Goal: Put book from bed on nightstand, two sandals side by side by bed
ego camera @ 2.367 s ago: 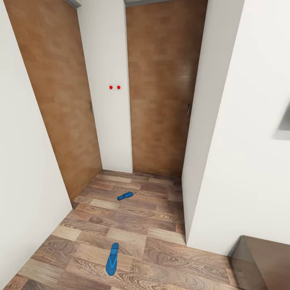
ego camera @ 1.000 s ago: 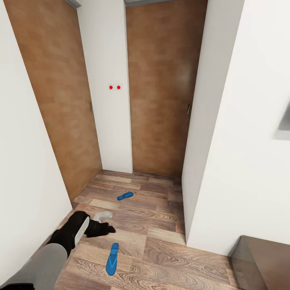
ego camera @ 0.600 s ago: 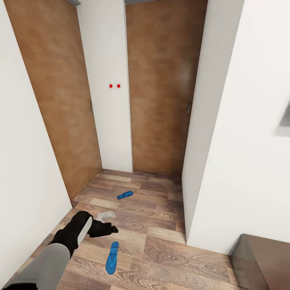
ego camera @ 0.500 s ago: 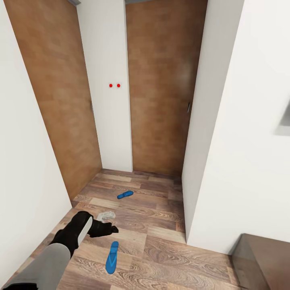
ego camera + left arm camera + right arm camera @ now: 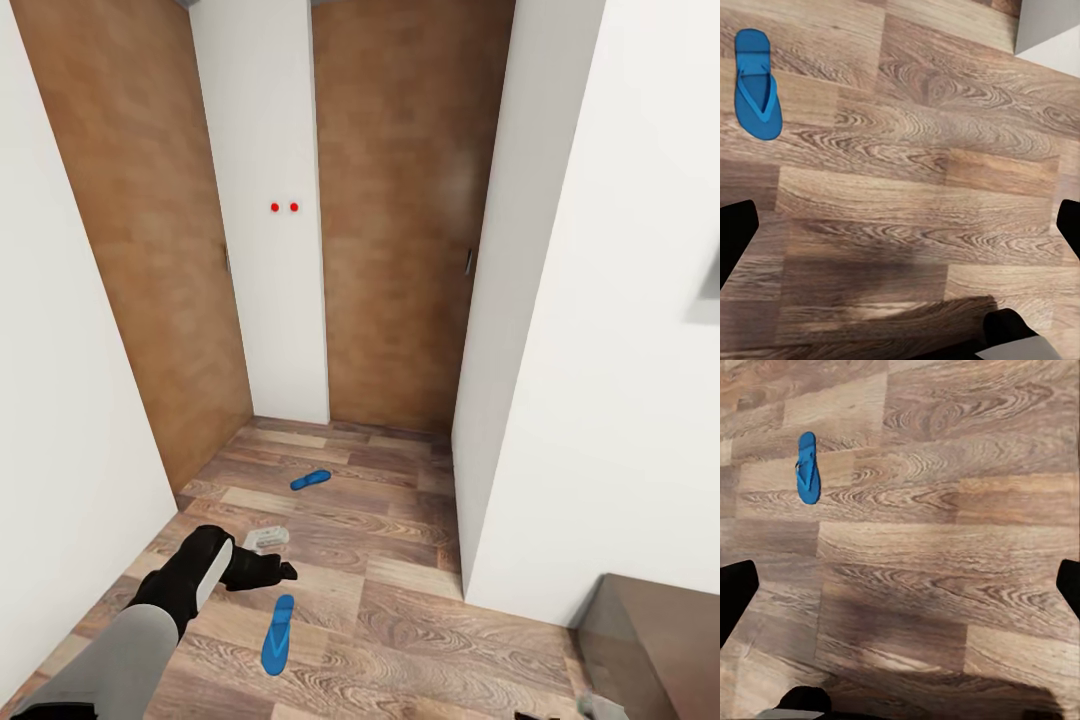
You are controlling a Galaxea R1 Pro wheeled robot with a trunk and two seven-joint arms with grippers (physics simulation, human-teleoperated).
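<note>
Sandals lie well apart on the wood-plank floor (image 5: 400,560) of a narrow passage between white walls: one sandal (image 5: 277,620) near the robot, the far sandal (image 5: 311,480) closer to the two brown doors (image 5: 400,250). The left gripper (image 5: 283,571) hangs well above the floor, short of the near sandal — its fingers spread wide and empty in the left wrist view. The right gripper's fingers (image 5: 735,592) also stand apart, empty, over bare planks. A dark cabinet corner (image 5: 650,640) sits at lower right.
</note>
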